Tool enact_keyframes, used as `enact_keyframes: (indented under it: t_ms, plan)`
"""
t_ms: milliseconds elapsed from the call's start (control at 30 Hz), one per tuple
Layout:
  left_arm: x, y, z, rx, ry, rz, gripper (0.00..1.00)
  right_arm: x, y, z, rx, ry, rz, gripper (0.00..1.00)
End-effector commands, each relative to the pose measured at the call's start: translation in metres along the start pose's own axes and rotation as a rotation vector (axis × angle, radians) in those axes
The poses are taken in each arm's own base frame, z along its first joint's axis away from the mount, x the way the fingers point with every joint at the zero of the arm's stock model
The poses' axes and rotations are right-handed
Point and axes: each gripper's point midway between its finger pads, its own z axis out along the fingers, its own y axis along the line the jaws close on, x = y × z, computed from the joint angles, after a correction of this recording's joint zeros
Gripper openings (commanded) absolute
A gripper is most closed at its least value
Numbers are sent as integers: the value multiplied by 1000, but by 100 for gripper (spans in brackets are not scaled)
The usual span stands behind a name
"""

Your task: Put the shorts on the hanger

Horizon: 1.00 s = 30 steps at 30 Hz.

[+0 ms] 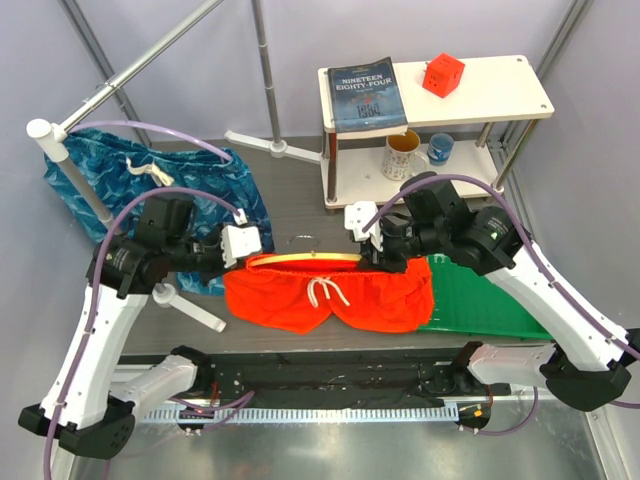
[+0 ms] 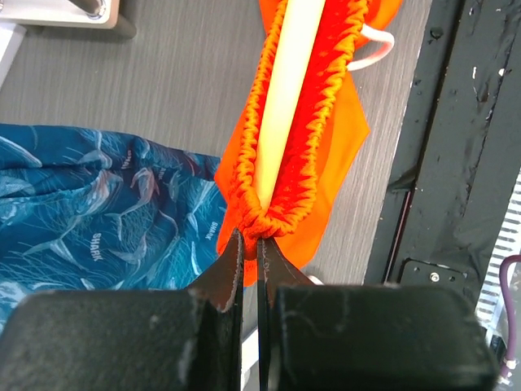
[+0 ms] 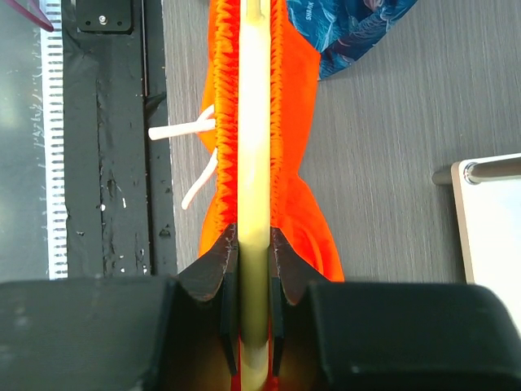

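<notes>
Ruched orange shorts [image 1: 365, 300] sheathe smooth yellow hanger [image 3: 254, 122] (elastic tightly gathered).

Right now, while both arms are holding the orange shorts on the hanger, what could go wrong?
1. The left gripper pinches only the bunched waistband tip of the shorts; the stretched elastic may slip out and spring back along the hanger.
2. The right gripper clamps the hanger bar itself, with fabric on both sides; letting go could tilt it.
3. The blue shorts lie close beside the left gripper and may get dragged.
</notes>
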Motion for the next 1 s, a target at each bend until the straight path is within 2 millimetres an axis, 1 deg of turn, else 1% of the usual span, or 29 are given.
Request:
enact_keyframes:
  t_ms: [0,33,67,100,133,167,200,233,267,300,333,367,400,433,467,500,533,567,600,633,667,700,733,767,800,833,900,933,967]
  plan:
    - [21,13,-5,-86,90,-64,13,-22,-4,-27,81,-87,-31,1]
    - [2,13,-10,-115,15,-157,21,-23,-5,-26,84,-90,9,1]
    - [-21,12,-11,-94,-86,-180,28,-25,-7,-25,96,-94,37,1]
    - [-50,21,-18,-122,-203,-184,44,-27,-13,-24,125,-101,62,1]
    - [-71,27,-24,-146,-295,-206,50,-28,-15,-23,142,-107,146,1]
    - [-90,28,-30,-143,-384,-368,54,-29,-19,-22,157,-117,183,1]
    - [-105,31,-33,-132,-452,-394,57,-35,-24,-22,178,-149,203,1]
    - [-127,44,-41,-160,-545,-373,59,-32,-26,-20,195,-154,244,1]
    - [-134,49,-43,-156,-577,-429,59,-34,-27,-22,212,-174,295,1]
    - [-140,50,-42,-131,-598,-496,59,-37,-33,-24,238,-199,317,1]
    - [-148,52,-41,-109,-620,-518,60,-36,-37,-25,261,-202,340,1]
    - [-150,55,-36,-84,-626,-551,61,-38,-38,-26,270,-215,392,1]
    - [-151,51,-29,-25,-633,-641,64,-40,-42,-30,290,-235,421,1]
    - [-160,57,-30,-22,-685,-645,64,-41,-46,-33,309,-247,457,1]
    - [-163,59,-28,-12,-704,-671,66,-41,-49,-35,330,-260,494,1]
    - [-161,57,-21,15,-710,-750,69,-46,-50,-38,350,-309,593,1]
    - [-164,62,-21,2,-737,-754,69,-47,-53,-40,376,-331,636,1]
    - [-174,65,-27,-5,-789,-715,70,-46,-58,-44,418,-352,663,1]
    - [-178,67,-27,-13,-806,-701,69,-54,-62,-49,432,-400,671,1]
    - [-181,76,-30,-56,-828,-715,69,-55,-62,-50,438,-422,695,1]
    - [-185,80,-32,-65,-850,-720,69,-61,-68,-54,463,-466,699,1]
    - [-186,85,-27,-57,-848,-748,68,-62,-71,-53,472,-480,710,1]
    - [-187,85,-25,-33,-853,-810,68,-63,-75,-51,481,-492,728,1]
    - [-187,90,-21,-45,-858,-853,67,-64,-79,-51,492,-506,735,1]
    - [-186,92,-15,-41,-856,-896,66,-67,-86,-51,515,-529,740,1]
    - [-185,95,-10,-38,-853,-962,66,-67,-90,-46,519,-534,757,1]
    - [-181,108,-1,-76,-847,-1063,66,-73,-98,-43,532,-574,760,1]
    - [-183,110,0,-73,-849,-1091,66,-73,-102,-40,537,-580,770,1]
    - [-185,113,2,-90,-855,-1117,66,-78,-104,-39,542,-602,767,1]
